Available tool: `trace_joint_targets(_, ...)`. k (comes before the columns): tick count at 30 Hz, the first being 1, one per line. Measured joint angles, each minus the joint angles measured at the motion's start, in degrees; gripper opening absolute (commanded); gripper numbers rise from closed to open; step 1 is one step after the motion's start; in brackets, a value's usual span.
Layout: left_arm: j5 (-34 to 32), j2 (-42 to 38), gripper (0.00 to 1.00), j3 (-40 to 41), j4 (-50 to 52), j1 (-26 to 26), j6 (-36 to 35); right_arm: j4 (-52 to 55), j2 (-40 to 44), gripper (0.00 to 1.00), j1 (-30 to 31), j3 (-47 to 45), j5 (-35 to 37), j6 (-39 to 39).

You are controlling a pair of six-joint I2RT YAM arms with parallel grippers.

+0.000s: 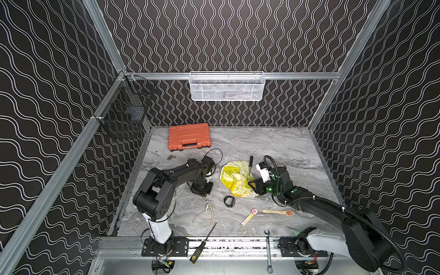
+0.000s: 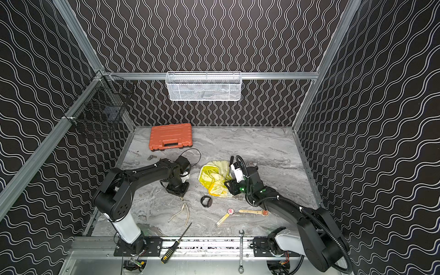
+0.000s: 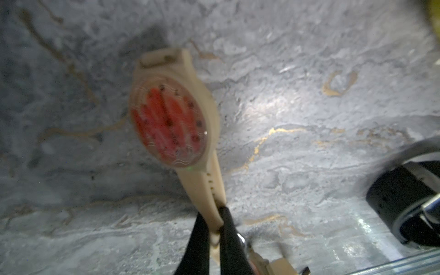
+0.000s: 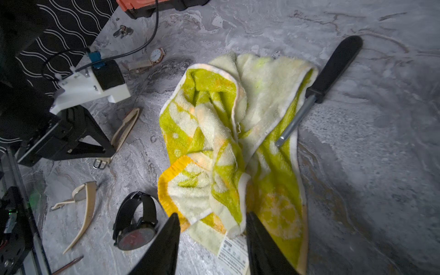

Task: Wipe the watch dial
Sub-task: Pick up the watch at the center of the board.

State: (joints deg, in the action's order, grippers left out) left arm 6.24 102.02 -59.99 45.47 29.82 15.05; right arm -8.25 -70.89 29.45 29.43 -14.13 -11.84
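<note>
- The left end effector (image 3: pixel 214 214) is closing tightly on the strap of a beige watch (image 3: pixel 202 176), with the two black fingers (image 3: pixel 228 228) pinching the strap from both sides.
- The watch's red dial (image 3: pixel 167 121) is sitting out beyond the fingertips, further along the strap and clear of the fingers. It is facing the left wrist camera and is looking blurred.
- It is not possible to tell whether the watch case is resting on the grey marble bench (image 1: pixel 273 147) or is raised off it.
- In both top views the left arm's wrist is covering the beige watch almost entirely.
- The right end effector (image 4: pixel 212 214) is hovering with its jaws partly apart and gripping nothing. Its fingertips are straddling the near edge of a crumpled yellow-green towel (image 4: pixel 226 133), just above the towel's white label.
- The towel is lying on the bench to the robot's right of the left end effector, apart from it and from the beige watch.
- A black watch (image 4: pixel 135 223) is lying on the bench just beside the towel's edge, between the two end effectors and toward the front.
- A black-handled screwdriver (image 4: pixel 333 71) is lying with its metal shaft resting on the towel's far side.
- An orange case (image 1: pixel 189 136) is sitting closed at the back of the bench.
</note>
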Motion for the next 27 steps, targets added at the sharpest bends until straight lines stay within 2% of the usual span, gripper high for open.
trace_joint_targets(6,-0.74,-2.25,0.08,0.59,-1.20,0.20,1.07,2.71,2.82,0.52,0.02,5.42,1.53,-4.44)
trace_joint_targets(11,2.43,-4.26,0.08,0.87,-5.77,0.20,1.09,0.72,2.03,0.51,0.63,6.75,-4.28,-11.56)
trace_joint_targets(17,5.42,-5.27,0.08,1.16,-8.55,0.20,1.25,-10.69,-7.58,0.49,5.11,6.16,-13.92,-25.16)
trace_joint_targets(23,7.93,-4.96,0.08,1.25,-10.21,-0.28,1.27,-19.71,-20.26,0.48,9.55,10.80,-17.88,-36.15)
trace_joint_targets(27,9.88,-5.11,0.08,2.40,-11.85,-0.57,1.68,-21.05,-27.50,0.47,11.02,13.77,-18.53,-42.29)
